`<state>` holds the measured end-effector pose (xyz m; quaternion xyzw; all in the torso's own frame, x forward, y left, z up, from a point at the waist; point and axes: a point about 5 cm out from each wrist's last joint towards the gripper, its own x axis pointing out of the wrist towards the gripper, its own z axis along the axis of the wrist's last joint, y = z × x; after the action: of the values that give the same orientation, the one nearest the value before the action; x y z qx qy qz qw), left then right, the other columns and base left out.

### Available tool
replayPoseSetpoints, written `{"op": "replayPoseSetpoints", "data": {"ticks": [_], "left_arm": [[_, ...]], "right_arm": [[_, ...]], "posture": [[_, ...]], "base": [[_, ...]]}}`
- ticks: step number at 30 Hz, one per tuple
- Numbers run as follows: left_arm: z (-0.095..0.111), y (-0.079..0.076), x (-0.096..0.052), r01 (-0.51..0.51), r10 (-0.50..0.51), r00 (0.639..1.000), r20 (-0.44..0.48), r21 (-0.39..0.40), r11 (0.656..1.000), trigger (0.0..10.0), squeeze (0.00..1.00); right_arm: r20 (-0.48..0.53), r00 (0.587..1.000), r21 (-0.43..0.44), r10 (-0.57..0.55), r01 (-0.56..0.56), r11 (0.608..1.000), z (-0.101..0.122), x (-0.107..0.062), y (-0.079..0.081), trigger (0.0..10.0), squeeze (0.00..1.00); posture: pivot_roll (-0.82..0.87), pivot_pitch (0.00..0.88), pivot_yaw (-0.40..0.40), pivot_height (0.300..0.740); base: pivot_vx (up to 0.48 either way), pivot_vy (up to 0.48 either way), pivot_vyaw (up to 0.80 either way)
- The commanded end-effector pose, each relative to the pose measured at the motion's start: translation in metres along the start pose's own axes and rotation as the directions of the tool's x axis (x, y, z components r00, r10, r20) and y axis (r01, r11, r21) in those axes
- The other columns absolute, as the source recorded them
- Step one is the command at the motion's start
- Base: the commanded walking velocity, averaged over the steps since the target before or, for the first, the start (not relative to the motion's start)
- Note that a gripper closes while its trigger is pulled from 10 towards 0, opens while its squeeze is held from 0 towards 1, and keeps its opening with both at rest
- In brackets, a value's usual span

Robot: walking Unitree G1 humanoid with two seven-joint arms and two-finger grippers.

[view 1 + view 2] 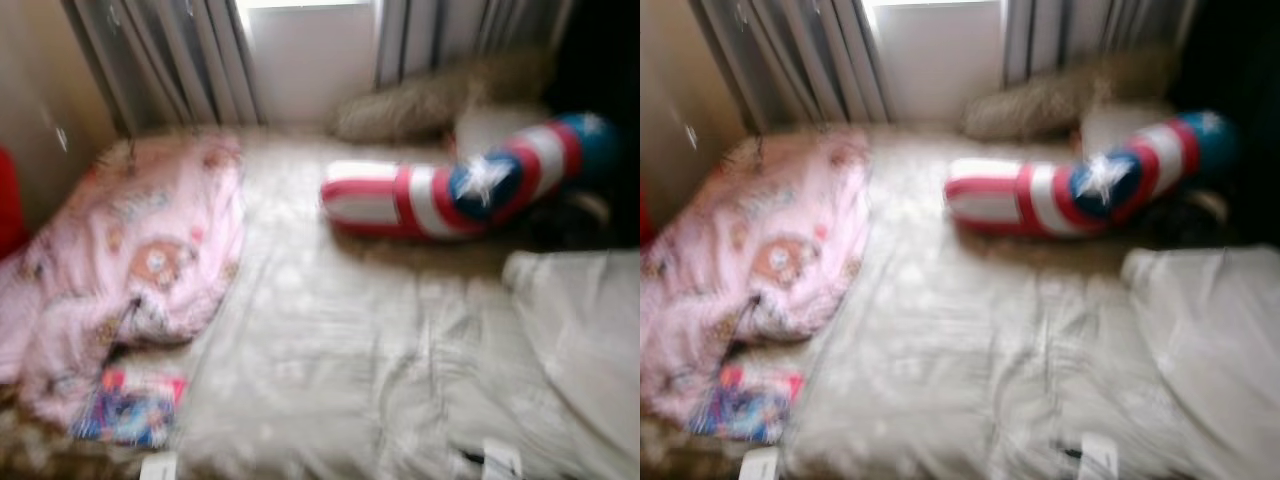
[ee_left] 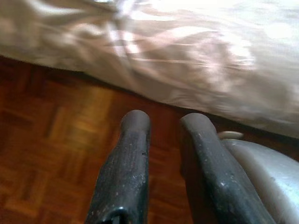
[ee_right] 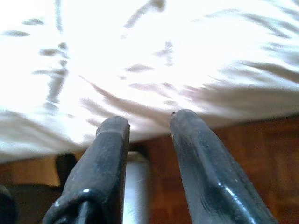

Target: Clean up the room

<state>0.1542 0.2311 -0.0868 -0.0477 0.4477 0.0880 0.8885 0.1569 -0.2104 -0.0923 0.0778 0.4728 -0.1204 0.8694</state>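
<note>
A bed with a crumpled beige sheet lies before me, and the head views are blurred. A pink patterned blanket is bunched on its left side. A red, white and blue bolster pillow with a star lies across the far right. A small colourful magazine rests at the near left edge. My left gripper hangs open over the wooden floor beside the sheet's hanging edge. My right gripper is open too, low by the bed's side, with the bright sheet ahead.
A patterned beige pillow sits by the curtains and window at the head of the bed. A white pillow lies at the near right. Something red shows at the left wall.
</note>
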Motion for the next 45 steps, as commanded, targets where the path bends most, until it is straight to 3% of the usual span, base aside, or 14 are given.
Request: {"op": "replayPoseSetpoints", "data": {"ticks": [1,9,14,27,45], "left_arm": [[0.001,-0.003,0.001,-0.002,0.002,1.0,-0.003,-0.002,1.0,10.0,0.0],[0.006,-0.005,0.002,-0.006,0.006,1.0,0.01,-0.009,1.0,10.0,0.0],[0.009,-0.004,0.003,-0.009,0.009,1.0,0.022,-0.019,1.0,10.0,0.0],[0.017,0.01,0.002,-0.025,0.026,0.998,0.049,-0.028,0.999,10.0,0.0],[0.005,0.021,-0.003,-0.037,0.038,0.999,0.023,-0.036,0.999,10.0,0.0]], "right_arm": [[-0.023,0.999,0.004,-0.026,0.026,1.0,-0.007,-0.002,-0.01,10.0,0.0],[-0.016,1.0,-0.014,-0.02,0.02,1.0,-0.005,-0.002,-0.009,10.0,0.0],[-0.016,1.0,-0.035,-0.02,0.019,0.999,-0.004,-0.001,-0.009,10.0,0.0],[-0.01,1.0,0.004,-0.02,0.02,1.0,-0.003,-0.001,-0.008,10.0,0.0],[-0.012,1.0,0.005,-0.015,0.015,1.0,-0.003,-0.001,-0.008,10.0,0.0]], "posture": [[-0.01,0.0,0.061,0.74],[0.0,0.0,0.057,0.74],[0.0,0.0,0.054,0.74],[0.0,0.0,0.05,0.74],[0.0,0.0,0.049,0.74]], "base": [[0.0,0.382,0.0],[0.0,0.382,0.0],[0.0,0.382,0.8],[0.0,0.381,0.21],[0.0,0.382,0.0]]}}
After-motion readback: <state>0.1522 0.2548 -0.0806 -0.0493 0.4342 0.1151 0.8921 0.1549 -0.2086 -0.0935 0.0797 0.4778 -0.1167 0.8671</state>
